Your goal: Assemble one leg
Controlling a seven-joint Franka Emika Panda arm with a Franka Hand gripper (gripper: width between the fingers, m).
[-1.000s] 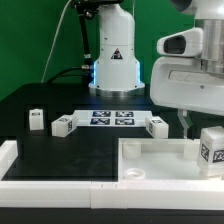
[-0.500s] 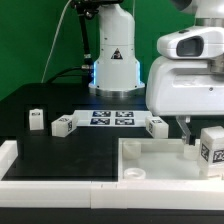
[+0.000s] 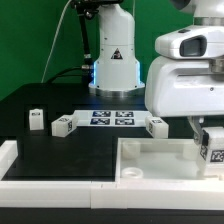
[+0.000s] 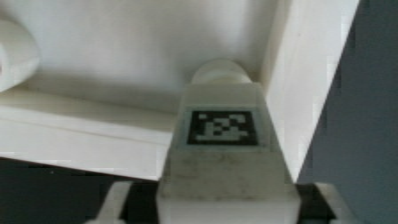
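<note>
My gripper point(image 3: 207, 136) is shut on a leg point(image 3: 213, 147), a small white block with a black-and-white tag, at the exterior view's right. It holds the leg at the near right corner of the large white square panel point(image 3: 150, 158). In the wrist view the leg point(image 4: 222, 130) runs between my fingers point(image 4: 125, 205), tag facing the camera, its tip against the panel's point(image 4: 107, 70) raised rim. Three more legs lie on the black table: one at the left point(image 3: 36, 119), one point(image 3: 63, 125) beside it, and one point(image 3: 157, 126) near the panel's far edge.
The marker board point(image 3: 112, 118) lies flat between the loose legs. The robot's base point(image 3: 113, 65) stands behind it. A white rail point(image 3: 12, 160) borders the table's front left. The panel has a round socket point(image 3: 133, 175) at its near corner.
The arm has stayed in place, but the wrist has turned and the gripper has closed on the leg at the panel's corner. The loose legs have not moved.
</note>
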